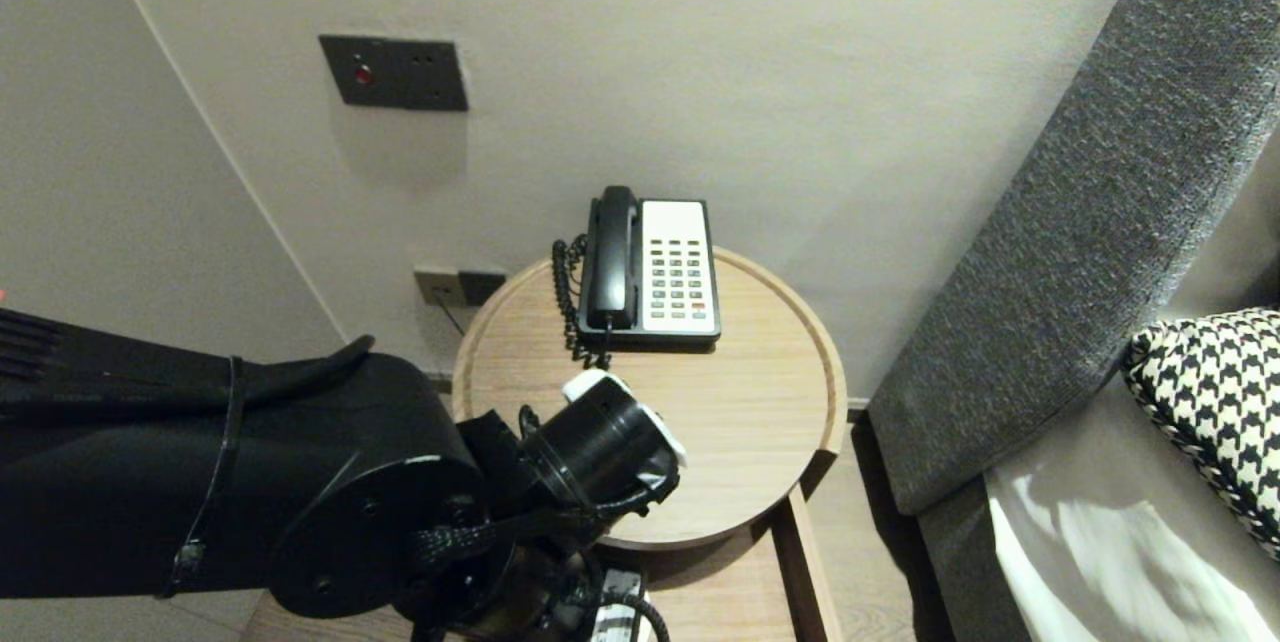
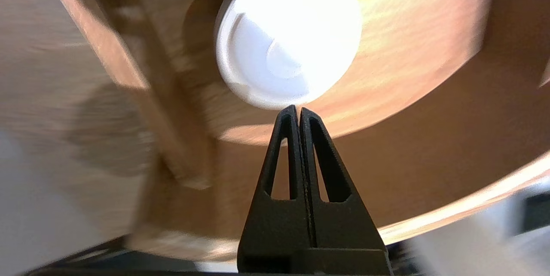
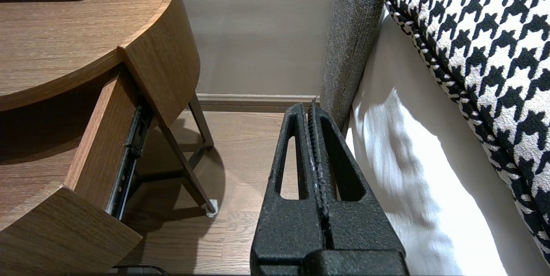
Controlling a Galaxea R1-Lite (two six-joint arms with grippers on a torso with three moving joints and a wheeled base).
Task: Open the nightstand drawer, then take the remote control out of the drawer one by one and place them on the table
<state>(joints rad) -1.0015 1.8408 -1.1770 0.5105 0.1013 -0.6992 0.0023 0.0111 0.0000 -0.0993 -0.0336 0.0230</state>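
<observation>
The left claw (image 2: 297, 107), tips together, hung just short of the white lid (image 2: 288, 39), which sat at 6 o'clock from the phone (image 1: 650, 267). The right claw (image 3: 310, 107), together too, was far off.

A round bedside table (image 1: 780, 412) (its drawer (image 3: 99, 138) pulled open) stands against a cream wall (image 1: 720, 72) beside a grey headboard (image 1: 1080, 242) and houndstooth cushion (image 1: 1210, 392), wood-plank floor (image 3: 245, 151) below, sunlight striking the white sheet (image 3: 408, 173).
</observation>
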